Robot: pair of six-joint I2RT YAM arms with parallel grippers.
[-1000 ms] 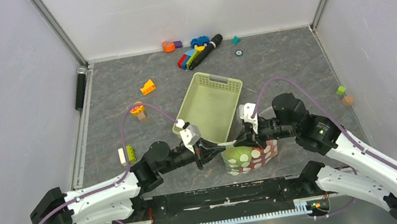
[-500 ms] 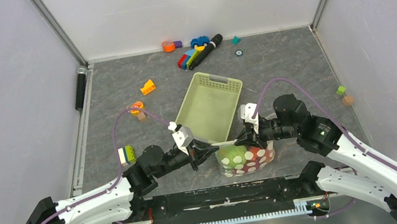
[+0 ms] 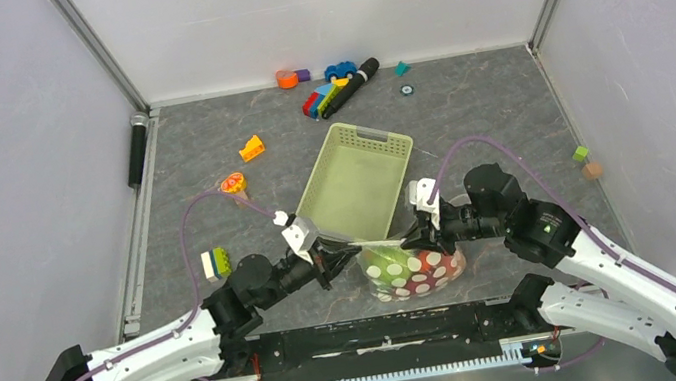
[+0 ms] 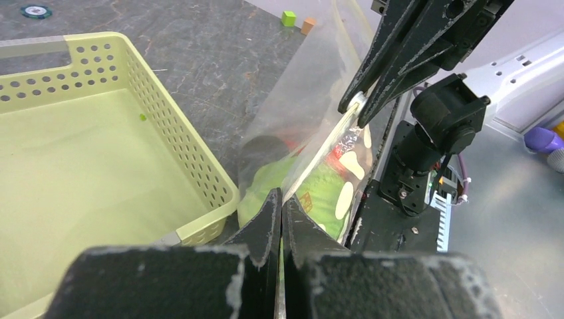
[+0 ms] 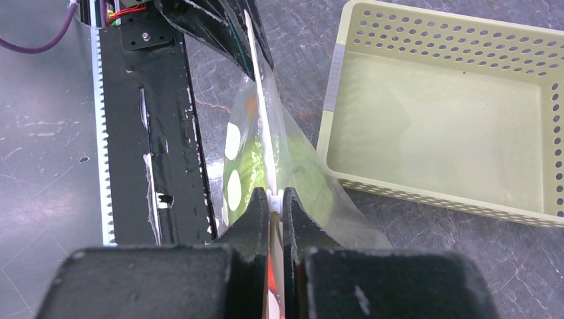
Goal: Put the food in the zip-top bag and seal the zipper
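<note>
The clear dotted zip-top bag stands at the table's near edge against the pale green basket. It holds food: a green cabbage and red pieces show through it. The zipper is stretched straight between both grippers. My left gripper is shut on its left end, seen in the left wrist view. My right gripper is shut on the right end, on a small white slider. The zipper strip runs from there to the left fingers.
The basket lies just behind the bag and looks empty. Building blocks and a black marker lie at the back. A yellow block, an orange piece and a green-white block lie on the left. Two small cubes lie on the right.
My left gripper has drawn back to the left along the bag's top, so the strip between the grippers is longer. The bag has shifted slightly left. The right gripper has barely moved.
</note>
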